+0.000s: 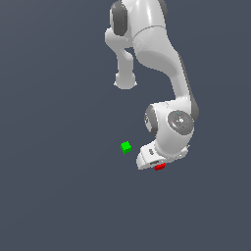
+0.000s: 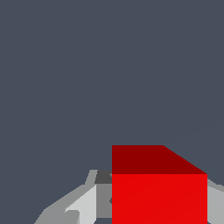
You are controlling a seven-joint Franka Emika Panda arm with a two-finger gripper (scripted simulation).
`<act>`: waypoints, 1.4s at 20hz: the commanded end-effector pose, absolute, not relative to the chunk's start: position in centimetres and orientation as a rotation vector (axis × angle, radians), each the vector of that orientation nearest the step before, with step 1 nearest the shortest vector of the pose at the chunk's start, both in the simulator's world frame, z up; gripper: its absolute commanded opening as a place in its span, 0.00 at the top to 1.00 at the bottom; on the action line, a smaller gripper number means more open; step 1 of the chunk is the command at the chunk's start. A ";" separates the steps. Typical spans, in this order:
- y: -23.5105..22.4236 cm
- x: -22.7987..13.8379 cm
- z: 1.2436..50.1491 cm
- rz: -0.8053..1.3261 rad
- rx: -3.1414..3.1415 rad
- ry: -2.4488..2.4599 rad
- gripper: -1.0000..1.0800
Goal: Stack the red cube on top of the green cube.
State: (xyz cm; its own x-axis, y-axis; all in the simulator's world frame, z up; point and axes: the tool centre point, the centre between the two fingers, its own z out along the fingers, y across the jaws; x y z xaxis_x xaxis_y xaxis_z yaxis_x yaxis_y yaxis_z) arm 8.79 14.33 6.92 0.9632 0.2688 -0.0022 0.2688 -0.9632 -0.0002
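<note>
The arm (image 1: 162, 54) is glossy white with rounded, bulbous links, dark grey rings and caps at its joints, a grey round disc on the wrist, and a pale grey-white pincer (image 1: 153, 163) at its end.

plain dark slate backdrop (image 1: 49, 206)

just one flat blue-grey surface everywhere, evenly lit, no seams, walls or furniture showing in either view.

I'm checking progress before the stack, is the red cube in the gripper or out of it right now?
In. The wrist view shows the red cube between the gripper fingers; whether they press it, I cannot tell.
</note>
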 end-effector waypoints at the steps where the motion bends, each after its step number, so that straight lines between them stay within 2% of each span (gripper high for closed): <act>1: 14.3 8.8 8.9 0.000 3.112 0.427 1.00; 10: 14.4 8.9 12.0 0.000 3.112 0.427 1.00; 19: 14.0 8.6 11.8 0.001 3.113 0.426 1.00; 28: 11.6 6.7 10.8 0.001 3.113 0.426 1.00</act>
State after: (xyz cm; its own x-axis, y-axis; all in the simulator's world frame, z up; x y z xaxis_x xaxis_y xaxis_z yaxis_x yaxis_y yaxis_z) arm 7.08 12.14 10.97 0.9630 0.2694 0.0002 0.2694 -0.9630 -0.0001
